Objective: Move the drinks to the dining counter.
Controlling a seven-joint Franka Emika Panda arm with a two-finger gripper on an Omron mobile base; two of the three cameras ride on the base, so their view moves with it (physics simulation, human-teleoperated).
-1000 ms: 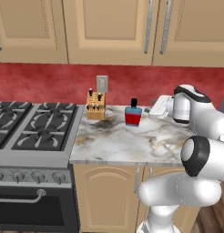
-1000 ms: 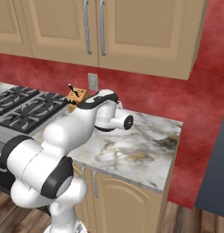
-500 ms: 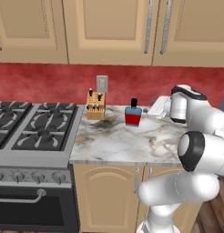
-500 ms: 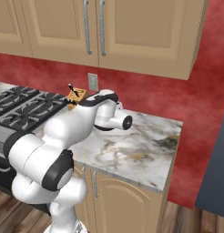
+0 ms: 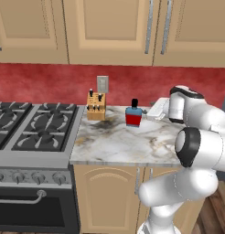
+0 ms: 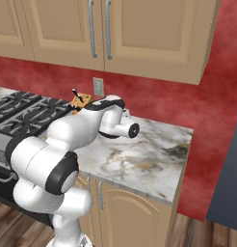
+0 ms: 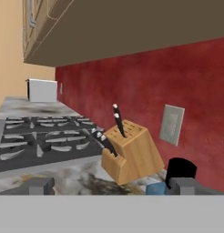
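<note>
No object shifted, claw (image 7: 111,184) spread wide just beside blue bottle (image 5: 133,114), knife block (image 5: 96,105) holding knives.

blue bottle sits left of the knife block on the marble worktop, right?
No. The blue bottle stands to the right of the knife block, not left, on the marble worktop. The left base view shows it.

- Arm (image 5: 196,137) elbow joint seen swung slightly toward 12 o'clock in left base view since the earliest picture.
- In right base view, lower arm links (image 6: 43,169) shifted toward 12 o'clock.
</note>
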